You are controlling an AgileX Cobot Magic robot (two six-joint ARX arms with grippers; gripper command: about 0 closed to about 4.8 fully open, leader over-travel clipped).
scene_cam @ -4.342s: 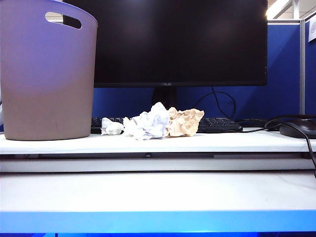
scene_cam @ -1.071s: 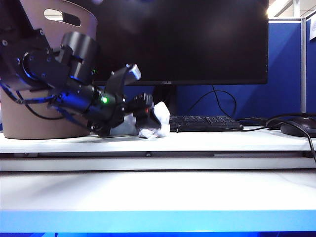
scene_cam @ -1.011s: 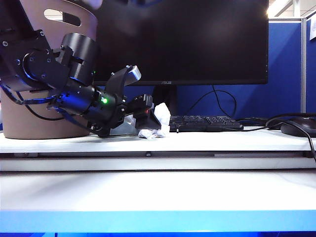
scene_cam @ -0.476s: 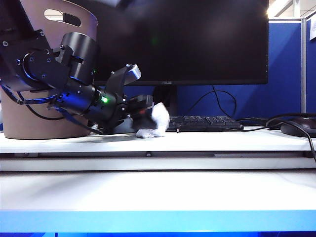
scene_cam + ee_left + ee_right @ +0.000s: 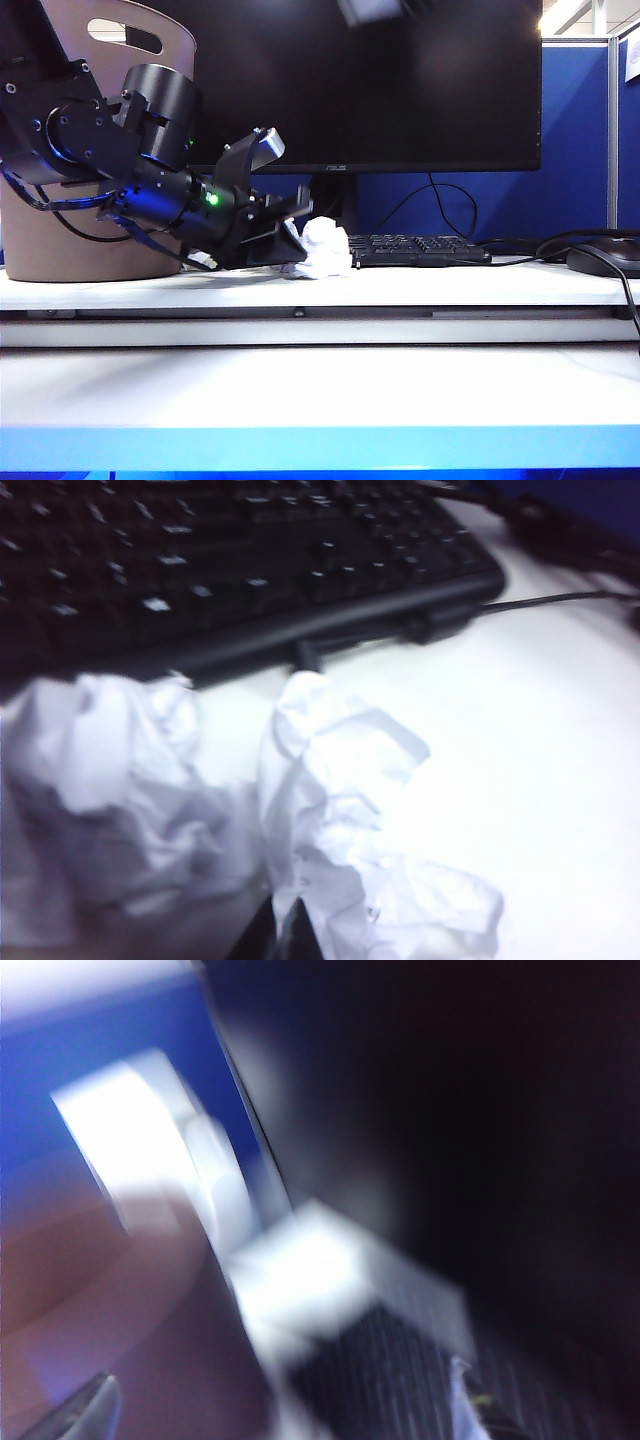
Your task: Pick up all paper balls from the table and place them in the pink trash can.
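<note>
White paper ball lay on the table, just before the keyboard. The left gripper was low w/ its tips at it. The pink trash can stood behind that arm.

Left wrist view: tips pressed together at the edge of that ball, and a bluish paper ball was touching it. Was a fold pinched? I couldn't tell.

Right wrist view: very blurred. The right gripper seemed spread and empty, near the can.

Step, imo: grasping. Next it needs a lift to check the hold, then a carry over the can's rim.
</note>
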